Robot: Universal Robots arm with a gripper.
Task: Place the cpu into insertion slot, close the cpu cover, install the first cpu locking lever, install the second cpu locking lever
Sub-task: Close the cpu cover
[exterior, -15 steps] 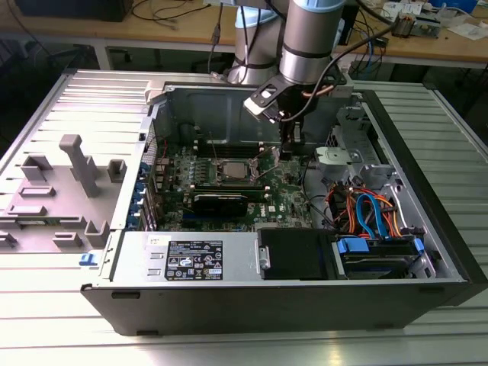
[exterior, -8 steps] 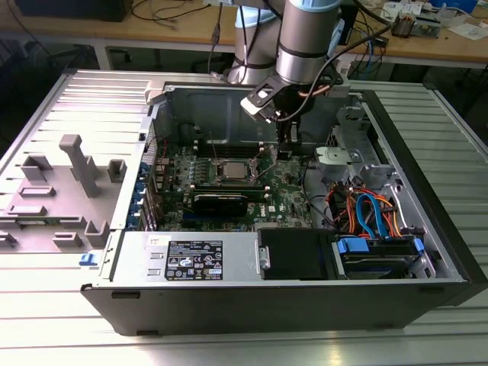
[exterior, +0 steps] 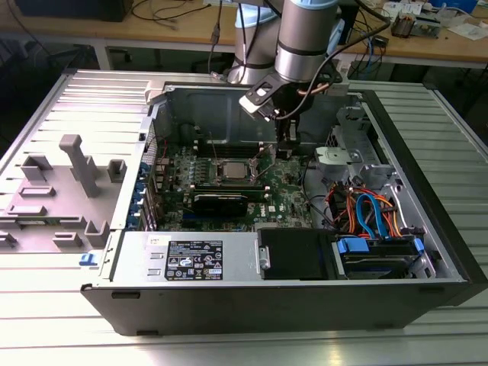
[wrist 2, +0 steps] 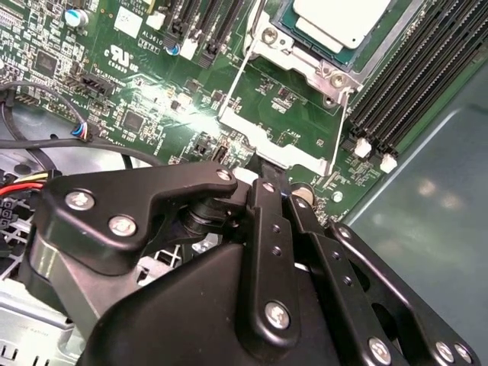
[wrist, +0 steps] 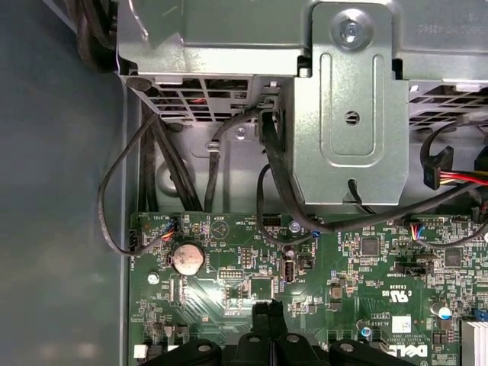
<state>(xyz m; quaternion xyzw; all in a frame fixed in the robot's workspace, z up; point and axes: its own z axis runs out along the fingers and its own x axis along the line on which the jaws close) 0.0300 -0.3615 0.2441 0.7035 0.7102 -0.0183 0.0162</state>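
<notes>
Beside the insertion slot (wrist 2: 324, 72), I see the fingers (wrist 2: 267, 210) pinched together at the edge of the cpu cover (wrist 2: 267, 145). The second wrist view shows the cpu (wrist 2: 347, 19) seated there, while the first wrist view faces cables (wrist: 268, 145).

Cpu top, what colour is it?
Pale silver-grey; the cpu shows best in the second wrist view.

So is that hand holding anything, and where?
It can't be told. The hand sits right at the free edge of the open silver cover, but a pinch on it isn't clear.
</notes>
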